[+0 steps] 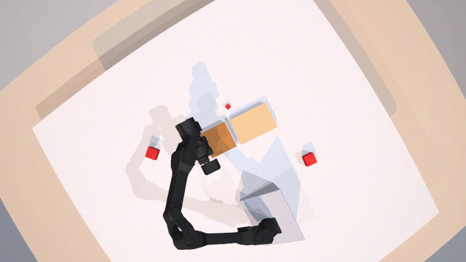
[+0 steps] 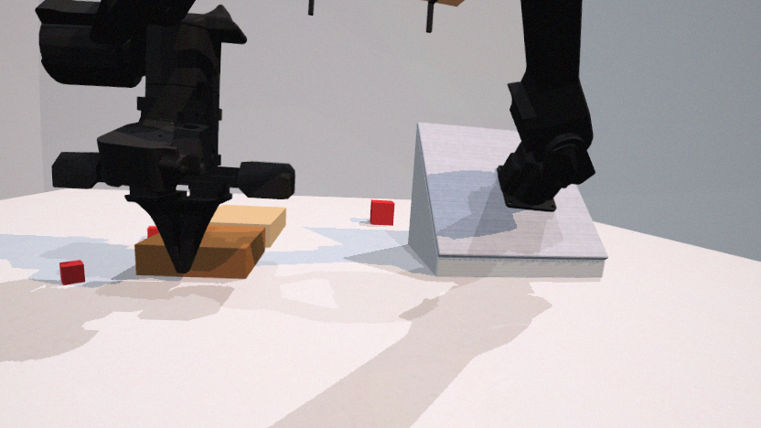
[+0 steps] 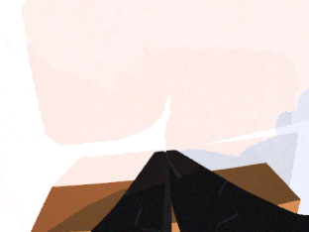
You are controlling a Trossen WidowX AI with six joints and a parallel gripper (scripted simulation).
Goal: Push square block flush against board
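On the white worktop (image 1: 325,81) the pale board (image 1: 253,123) lay near the middle, and the darker square block (image 1: 218,139) sat just beside one of its short ends, with only a thin seam showing between them in the top view. I could not tell if this seam was fully closed. The grey wedge (image 2: 478,212) that carries my base stood well apart from both. My pincer (image 2: 181,266) was pressed together with nothing in it, its tip low at the side of the block that faces away from the board. I judged that the pushing step was in hand and nearly done. The next move, in my opinion, called for a short, straight push toward the board until the faces met, with the long edges kept even, and then for taking my arm away. Three small red cubes (image 1: 308,159) lay around. I could read no brand, label or writing on any thing.
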